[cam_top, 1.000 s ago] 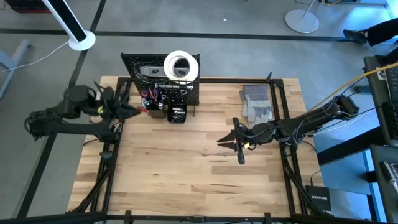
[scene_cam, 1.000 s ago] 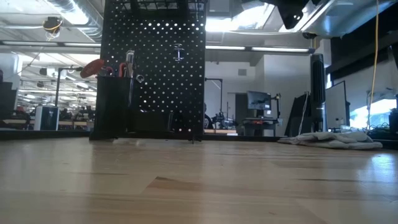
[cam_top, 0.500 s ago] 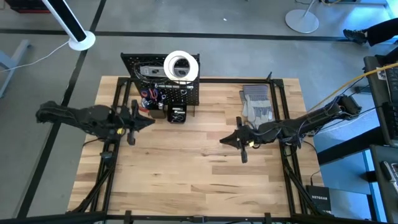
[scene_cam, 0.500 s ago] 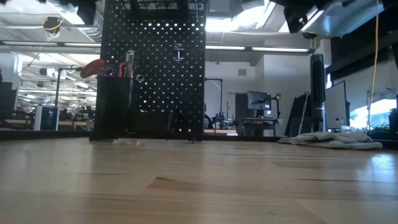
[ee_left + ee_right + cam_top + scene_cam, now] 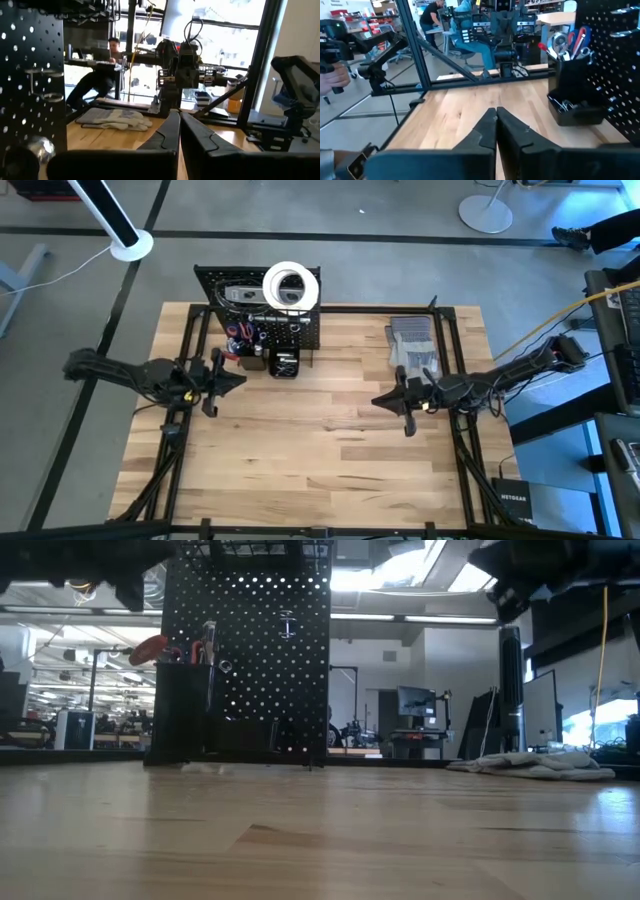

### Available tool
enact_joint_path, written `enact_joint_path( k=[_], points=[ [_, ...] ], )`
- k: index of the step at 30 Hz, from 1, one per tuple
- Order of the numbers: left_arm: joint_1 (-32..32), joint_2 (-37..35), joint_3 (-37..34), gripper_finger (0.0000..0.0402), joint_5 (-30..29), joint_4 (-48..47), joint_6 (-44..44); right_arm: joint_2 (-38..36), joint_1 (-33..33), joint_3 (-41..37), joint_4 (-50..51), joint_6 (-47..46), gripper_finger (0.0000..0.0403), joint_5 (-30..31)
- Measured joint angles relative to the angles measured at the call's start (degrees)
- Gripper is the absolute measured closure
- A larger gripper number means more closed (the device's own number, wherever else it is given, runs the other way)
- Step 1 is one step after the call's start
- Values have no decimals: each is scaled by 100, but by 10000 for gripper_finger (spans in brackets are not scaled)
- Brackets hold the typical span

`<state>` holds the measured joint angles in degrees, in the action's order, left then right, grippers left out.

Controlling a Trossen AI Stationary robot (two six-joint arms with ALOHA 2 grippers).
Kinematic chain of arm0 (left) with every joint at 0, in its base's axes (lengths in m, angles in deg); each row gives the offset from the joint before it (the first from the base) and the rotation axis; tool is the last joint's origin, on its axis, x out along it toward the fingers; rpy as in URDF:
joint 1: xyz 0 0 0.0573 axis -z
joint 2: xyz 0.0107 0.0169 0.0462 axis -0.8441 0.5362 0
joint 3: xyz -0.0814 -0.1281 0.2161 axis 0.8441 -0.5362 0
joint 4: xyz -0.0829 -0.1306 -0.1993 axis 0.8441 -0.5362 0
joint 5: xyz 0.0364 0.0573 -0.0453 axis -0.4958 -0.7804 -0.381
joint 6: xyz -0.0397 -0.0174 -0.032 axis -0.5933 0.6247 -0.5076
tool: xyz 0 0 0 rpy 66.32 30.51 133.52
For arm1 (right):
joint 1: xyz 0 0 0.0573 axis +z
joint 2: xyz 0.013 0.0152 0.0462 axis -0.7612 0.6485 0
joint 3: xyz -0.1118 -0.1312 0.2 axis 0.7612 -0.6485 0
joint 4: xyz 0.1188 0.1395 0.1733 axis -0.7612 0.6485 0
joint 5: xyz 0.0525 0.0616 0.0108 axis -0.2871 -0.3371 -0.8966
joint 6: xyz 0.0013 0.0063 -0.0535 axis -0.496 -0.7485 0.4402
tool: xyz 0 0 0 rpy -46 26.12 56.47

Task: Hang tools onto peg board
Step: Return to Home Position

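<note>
The black peg board (image 5: 262, 312) stands upright at the table's far side, left of centre. A white tape roll (image 5: 291, 285) sits at its top, and red-handled tools (image 5: 238, 335) stand in the black bins (image 5: 570, 65) on its front. My left gripper (image 5: 240, 377) hovers shut and empty just near-left of the board, pointing toward the table's right edge. My right gripper (image 5: 377, 400) hovers shut and empty over the table's right half, pointing toward the left edge. The wrist views show each pair of fingers closed together, left (image 5: 179, 120) and right (image 5: 496, 114).
Grey work gloves (image 5: 413, 346) lie on the table at the far right, beside the black frame rail (image 5: 447, 350). Bare wood (image 5: 300, 440) spreads between and in front of the two arms. A person's hand (image 5: 334, 75) shows beyond the table's edge.
My left arm has sunk beside the peg board, so it now shows at the low view's top left. My right gripper has drawn back toward the table's right edge.
</note>
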<state>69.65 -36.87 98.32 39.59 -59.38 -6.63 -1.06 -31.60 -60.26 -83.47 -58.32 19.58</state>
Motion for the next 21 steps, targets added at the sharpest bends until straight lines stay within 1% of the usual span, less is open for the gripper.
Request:
enact_joint_path(
  k=[4, 7, 10, 14, 16, 19, 20, 21],
  points=[
    [-2, -273, -439, 398, -25, 271, 143, -294, 0, -310, -6, 50, 391, 191],
    [-7, -471, -595, 398, -114, 301, 195, -565, -9, -447, -36, 97, 394, 204],
    [-7, -637, -725, 398, -120, 294, 257, -1035, -47, -610, 108, 220, 399, 87],
    [-7, -810, -809, 400, -123, 287, 259, -1868, -234, -942, 329, 214, 397, -124],
    [-7, -883, -854, 400, -121, 240, 262, -2320, -365, -1155, 425, 209, 397, -445],
    [-7, -909, -857, 399, -122, 248, 281, -2970, -678, -1486, 411, 198, 396, -1287],
    [-7, -918, -857, 398, -123, 240, 288, -3155, -795, -1592, 431, 182, 396, -1485],
    [-7, -917, -857, 398, -127, 244, 289, -3336, -909, -1692, 527, 180, 396, -1510]
  ],
)
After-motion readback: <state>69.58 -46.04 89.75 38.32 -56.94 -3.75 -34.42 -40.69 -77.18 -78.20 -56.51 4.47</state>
